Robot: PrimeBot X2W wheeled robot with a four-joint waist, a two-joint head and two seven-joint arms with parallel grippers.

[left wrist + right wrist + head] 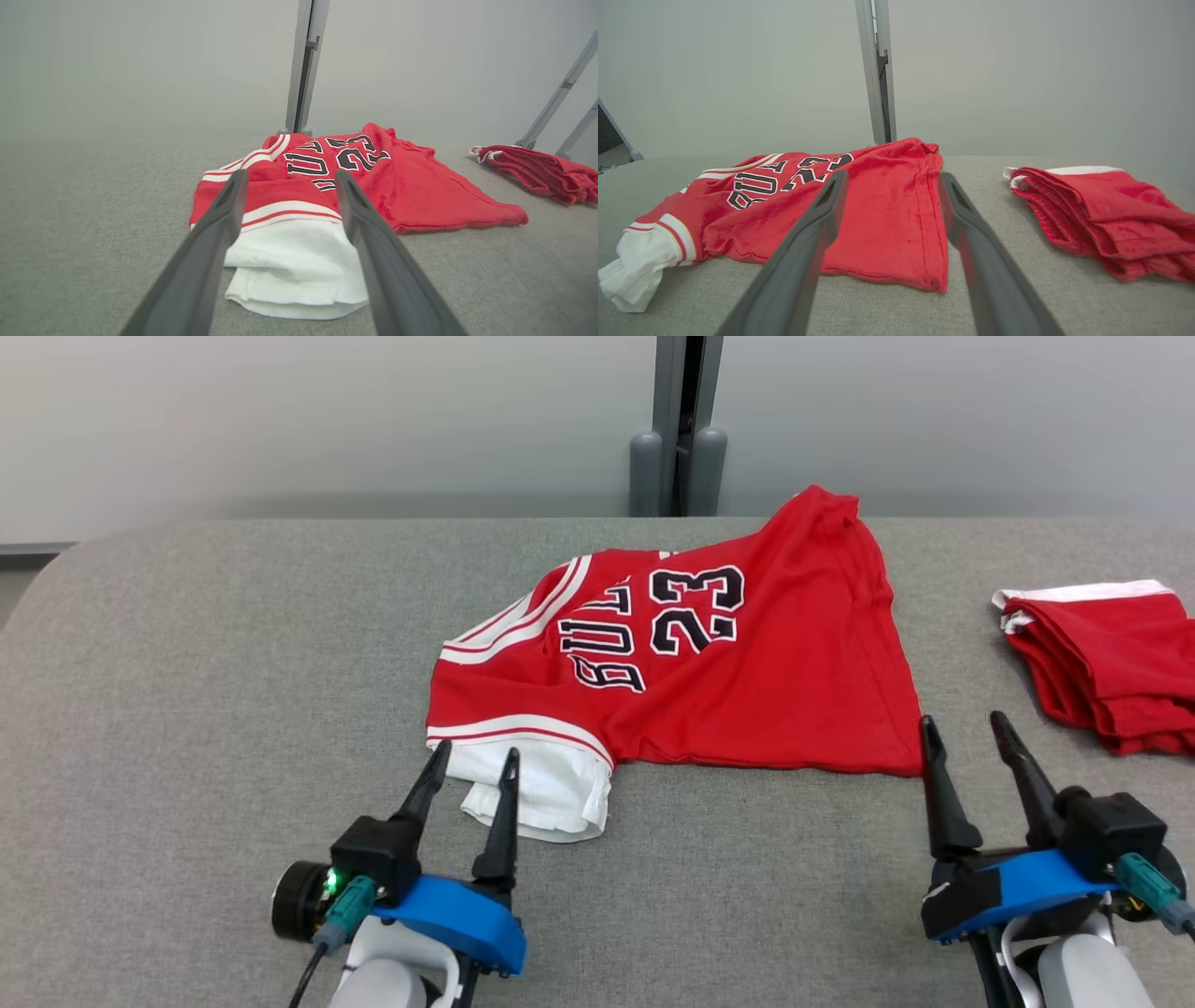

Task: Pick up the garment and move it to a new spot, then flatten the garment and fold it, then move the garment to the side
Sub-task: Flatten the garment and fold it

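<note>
The grey counter (233, 709) is carrying the red jersey (747, 691) near its middle, rumpled and half doubled over, so I'm judging flattening, folding and moving aside are all waiting. A folded red garment (1111, 663) is lying far right. My left fingers (425, 784) and right fingers (938, 784) are hovering wide at its near edge, holding nothing.

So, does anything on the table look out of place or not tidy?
Yes. The red jersey lies askew and is not flat: its far corner is bunched up near the back edge of the table, and a crumpled white sleeve sticks out at its near left corner, by the open left claw.
</note>
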